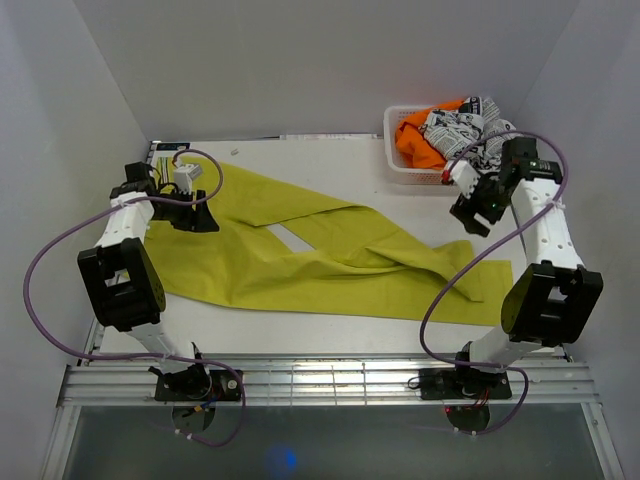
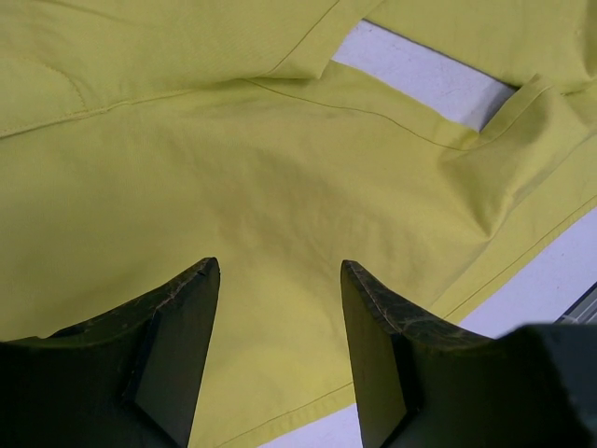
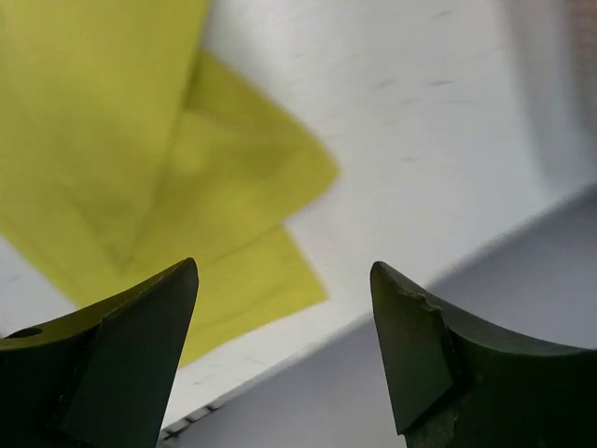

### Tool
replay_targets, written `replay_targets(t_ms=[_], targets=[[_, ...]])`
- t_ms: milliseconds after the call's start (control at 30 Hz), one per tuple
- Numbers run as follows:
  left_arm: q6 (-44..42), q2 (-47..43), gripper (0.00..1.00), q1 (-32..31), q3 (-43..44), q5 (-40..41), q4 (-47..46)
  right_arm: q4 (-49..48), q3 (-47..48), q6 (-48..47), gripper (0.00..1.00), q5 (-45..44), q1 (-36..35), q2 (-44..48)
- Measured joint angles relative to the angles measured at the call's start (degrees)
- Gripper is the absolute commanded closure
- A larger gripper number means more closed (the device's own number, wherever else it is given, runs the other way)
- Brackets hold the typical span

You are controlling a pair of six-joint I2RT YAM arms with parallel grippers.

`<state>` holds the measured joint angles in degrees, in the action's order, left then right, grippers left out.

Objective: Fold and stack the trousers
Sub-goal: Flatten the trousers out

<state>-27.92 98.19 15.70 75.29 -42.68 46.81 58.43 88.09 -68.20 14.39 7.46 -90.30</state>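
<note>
- Desk (image 1: 330, 155): white, lies under both claws.
- Trousers (image 1: 330, 270): spread flat on the desk, running from under the left claw across to the right claw; waist end at the left claw, leg ends near the right one.
- Basket (image 1: 398, 172): white, just beyond the right claw, holds an orange garment (image 1: 415, 142) and a black-and-white printed cloth (image 1: 462, 128).
- Left claw (image 2: 278, 264): fingers apart, nothing gripped, directly over the trousers; the split between the legs is ahead of it. Contact with the cloth: none.
- Right claw (image 3: 284, 264): fingers apart, empty, over bare desk; leg hems ahead and to its left.
</note>
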Motion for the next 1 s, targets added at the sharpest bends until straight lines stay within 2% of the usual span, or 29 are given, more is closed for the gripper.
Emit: replay_targets(t_ms=[200, 433, 533, 633, 667, 700, 867, 1000], targets=[[0.11, 0.04, 0.31, 0.31, 1.18, 0.31, 0.94, 3.02, -21.44, 0.81, 0.15, -0.31, -0.37, 0.48], [-0.76, 1.92, 0.27, 1.79, 0.96, 2.01, 2.08, 0.48, -29.46, 2.71, 0.16, 0.11, -0.37, 3.96], [-1.44, 2.75, 0.27, 2.12, -0.02, 2.84, 2.1, -0.85, -30.27, 3.56, 0.3, 0.85, -0.37, 4.11], [-2.14, 3.82, 0.28, 2.19, -1.25, 3.58, 2.03, -4.02, -31.32, 4.85, 0.62, 0.39, -0.42, 3.93], [-2.56, 4.33, 0.29, 2.19, -1.66, 3.87, 1.99, -5.09, -31.45, 5.14, 0.82, 0.07, -0.42, 3.72], [-2.97, 4.76, 0.3, 2.19, -2.14, 4.15, 2.03, -5.88, -31.45, 5.86, 0.91, -0.24, -0.42, 3.56], [-7.45, 5.55, 0.37, 2.19, -6.82, 7.04, 2.78, -9.55, -29.86, 7.87, 0.92, -2.86, -0.42, 2.93], [-11.17, 5.18, 0.45, 2.32, -10.95, 9.49, 2.67, -13.07, -24.61, 7.74, 0.92, -5.38, -0.39, 3.54]])
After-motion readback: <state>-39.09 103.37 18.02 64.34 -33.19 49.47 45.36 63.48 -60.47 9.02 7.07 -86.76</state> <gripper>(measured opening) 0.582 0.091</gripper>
